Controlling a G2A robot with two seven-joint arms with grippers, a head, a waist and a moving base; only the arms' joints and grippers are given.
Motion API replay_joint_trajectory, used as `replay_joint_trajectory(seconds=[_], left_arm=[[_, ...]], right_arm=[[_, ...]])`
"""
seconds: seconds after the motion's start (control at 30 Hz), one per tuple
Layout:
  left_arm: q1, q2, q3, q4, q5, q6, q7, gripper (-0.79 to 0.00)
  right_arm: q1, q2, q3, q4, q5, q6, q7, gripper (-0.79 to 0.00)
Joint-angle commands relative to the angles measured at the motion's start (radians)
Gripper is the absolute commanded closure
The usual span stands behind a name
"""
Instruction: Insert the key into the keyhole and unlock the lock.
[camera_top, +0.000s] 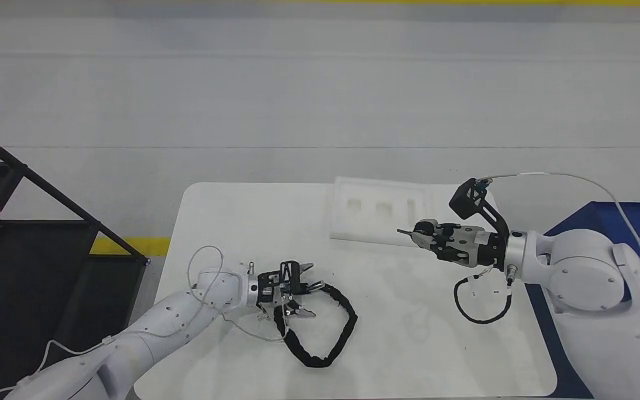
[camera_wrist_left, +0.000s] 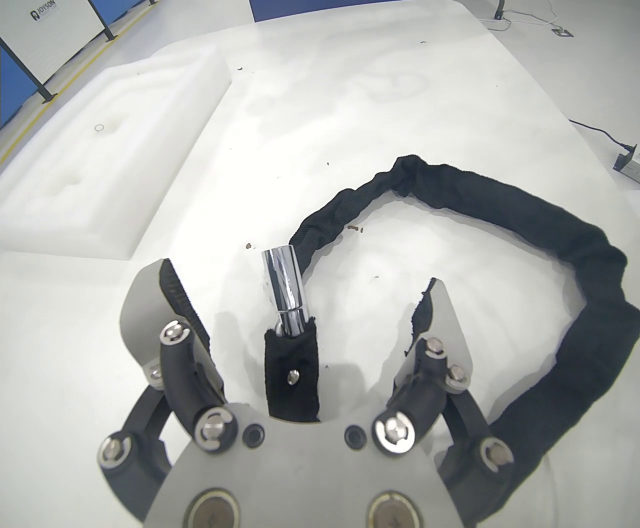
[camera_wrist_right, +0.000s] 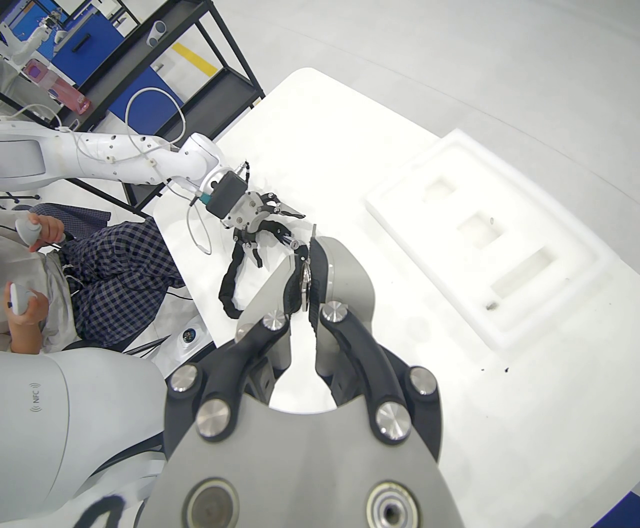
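A chain lock in a black fabric sleeve (camera_wrist_left: 565, 250) lies looped on the white table (camera_top: 240, 220), toward its front left. Its chrome lock cylinder (camera_wrist_left: 282, 287) sticks out of one sleeve end, directly between the fingers of my left gripper (camera_wrist_left: 296, 274). That gripper is open, with its pads clear of the cylinder on both sides. The top view shows the left gripper (camera_top: 303, 290) at the loop (camera_top: 335, 330). My right gripper (camera_wrist_right: 306, 255) hovers over the table's right half, shut on a small key (camera_wrist_right: 304, 275) whose blade (camera_wrist_right: 313, 234) points toward the lock. The right gripper (camera_top: 418, 232) is well apart from the lock.
A white foam tray (camera_top: 385, 210) with several recesses lies at the table's back middle, just behind the right gripper. A black rack (camera_top: 50, 270) stands off the table's left side. Bare tabletop lies between the two grippers.
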Motion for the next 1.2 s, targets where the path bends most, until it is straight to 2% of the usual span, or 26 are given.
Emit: replay_joint_trajectory(seconds=[0.0, 0.07, 0.1, 0.27, 0.33, 0.4, 0.43, 0.5, 0.63, 0.67, 0.73, 0.77, 1.03, 1.17], left_arm=[[0.002, -0.002, -0.006, 0.003, -0.005, -0.005, -0.005, -0.733], [0.003, -0.005, -0.011, 0.005, -0.008, -0.011, -0.012, -0.76], [0.003, -0.007, -0.013, 0.005, -0.006, -0.014, -0.013, -0.742], [0.003, -0.018, -0.019, 0.018, 0.005, -0.005, -0.026, -0.61], [0.005, -0.024, -0.022, 0.023, 0.005, 0.006, -0.031, -0.582], [0.006, -0.028, -0.025, 0.032, 0.009, 0.014, -0.042, -0.446], [0.005, -0.031, -0.027, 0.035, 0.009, 0.018, -0.05, -0.44], [0.005, -0.035, -0.03, 0.041, 0.01, 0.02, -0.056, -0.379], [0.004, -0.042, -0.035, 0.049, 0.028, 0.03, -0.076, -0.357], [0.005, -0.044, -0.037, 0.05, 0.03, 0.03, -0.079, -0.314], [0.006, -0.046, -0.042, 0.053, 0.027, 0.028, -0.081, -0.154], [0.006, -0.048, -0.045, 0.055, 0.024, 0.025, -0.082, 0.0], [-0.002, -0.05, -0.079, 0.06, -0.003, -0.035, -0.043, 0.0], [-0.014, -0.044, -0.099, 0.05, -0.004, -0.108, 0.03, 0.0]], right_arm=[[0.0, 0.0, 0.0, 0.0, 0.0, 0.0, 0.0, 0.0], [0.0, 0.0, 0.0, 0.0, 0.0, 0.0, 0.0, 0.0], [0.0, 0.0, 0.0, 0.0, 0.0, 0.0, 0.0, 0.0], [0.0, 0.0, 0.0, 0.0, 0.0, 0.0, 0.0, 0.0], [0.0, 0.0, 0.0, 0.0, 0.0, 0.0, 0.0, 0.0], [0.0, 0.0, 0.0, 0.0, 0.0, 0.0, 0.0, 0.0], [0.0, 0.0, 0.0, 0.0, 0.0, 0.0, 0.0, 0.0], [0.0, 0.0, 0.0, 0.0, 0.0, 0.0, 0.0, 0.0], [0.0, 0.0, 0.0, 0.0, 0.0, 0.0, 0.0, 0.0], [0.0, 0.0, 0.0, 0.0, 0.0, 0.0, 0.0, 0.0], [0.0, 0.0, 0.0, 0.0, 0.0, 0.0, 0.0, 0.0], [0.0, 0.0, 0.0, 0.0, 0.0, 0.0, 0.0, 0.0], [0.0, 0.0, 0.0, 0.0, 0.0, 0.0, 0.0, 0.0], [0.0, 0.0, 0.0, 0.0, 0.0, 0.0, 0.0, 0.0]])
